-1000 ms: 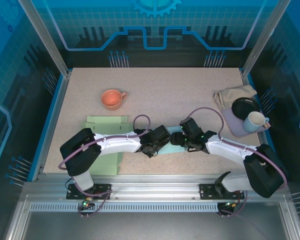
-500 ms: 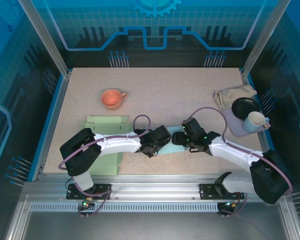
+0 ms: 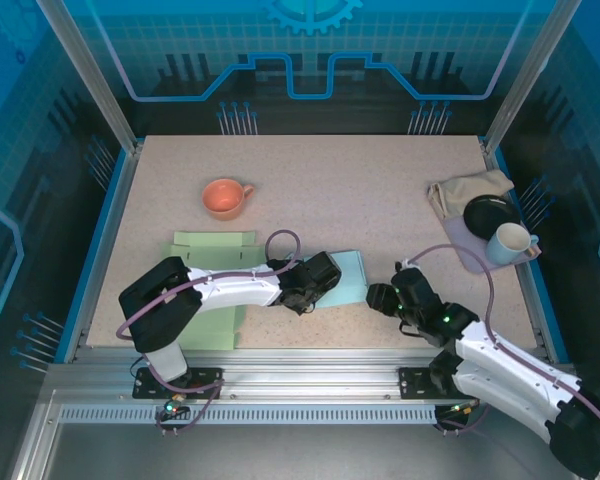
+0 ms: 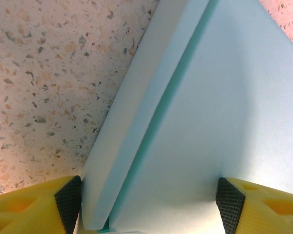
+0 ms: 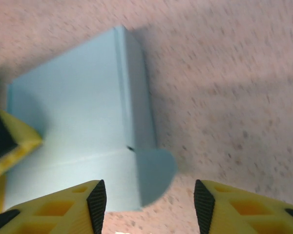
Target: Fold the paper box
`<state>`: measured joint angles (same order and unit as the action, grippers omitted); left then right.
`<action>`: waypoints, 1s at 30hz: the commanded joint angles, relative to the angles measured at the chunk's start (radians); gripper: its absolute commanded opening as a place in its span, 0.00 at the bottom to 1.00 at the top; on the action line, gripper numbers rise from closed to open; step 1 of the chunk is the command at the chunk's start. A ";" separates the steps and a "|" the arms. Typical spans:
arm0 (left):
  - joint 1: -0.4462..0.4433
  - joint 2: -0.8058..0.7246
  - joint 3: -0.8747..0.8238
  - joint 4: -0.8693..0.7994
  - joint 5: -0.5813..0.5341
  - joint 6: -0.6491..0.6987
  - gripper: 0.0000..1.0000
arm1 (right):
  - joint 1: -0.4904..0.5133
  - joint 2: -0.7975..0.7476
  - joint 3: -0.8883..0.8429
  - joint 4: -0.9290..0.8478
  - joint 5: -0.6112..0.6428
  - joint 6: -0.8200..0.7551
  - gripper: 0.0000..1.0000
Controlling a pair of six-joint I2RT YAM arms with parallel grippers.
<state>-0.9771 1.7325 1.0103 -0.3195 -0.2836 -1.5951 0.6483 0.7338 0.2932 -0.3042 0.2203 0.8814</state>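
Note:
The light blue paper box (image 3: 348, 275) lies on the speckled table near the middle front, partly folded. My left gripper (image 3: 318, 285) is shut on its left end. In the left wrist view the box (image 4: 200, 122) sits between both black pads (image 4: 68, 200), which press its two sides. My right gripper (image 3: 380, 298) hovers just right of the box, open and holding nothing. From the right wrist I see the box (image 5: 73, 112) ahead, with a rounded flap (image 5: 154, 170) sticking out toward the gap between my right gripper's (image 5: 150, 204) fingers (image 5: 96, 204) without touching them.
A flat green paper sheet (image 3: 212, 250) lies under the left arm. An orange cup (image 3: 225, 197) stands at the back left. At the right edge are a beige cloth (image 3: 465, 190), a black plate (image 3: 490, 212) and a white mug (image 3: 510, 243) on a purple mat.
My right gripper has let go of the box's right end and pulled back toward the near right, its jaws narrowing a little. The left gripper has kept its hold.

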 commanded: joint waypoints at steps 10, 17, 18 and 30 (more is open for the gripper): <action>0.014 0.037 -0.044 -0.044 -0.009 0.009 0.75 | 0.020 0.156 0.035 0.189 -0.014 -0.081 0.51; 0.014 0.045 -0.042 -0.051 -0.007 0.011 0.75 | 0.037 0.265 0.039 0.283 -0.071 -0.095 0.45; 0.014 0.044 -0.042 -0.053 -0.007 0.011 0.75 | 0.037 0.265 0.035 0.289 -0.068 -0.092 0.44; 0.015 0.044 -0.032 -0.064 -0.009 0.016 0.75 | 0.040 0.236 0.029 0.272 -0.109 -0.053 0.41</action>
<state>-0.9752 1.7317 0.9985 -0.2993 -0.2836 -1.5948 0.6697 0.9844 0.3161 -0.0471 0.1471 0.8051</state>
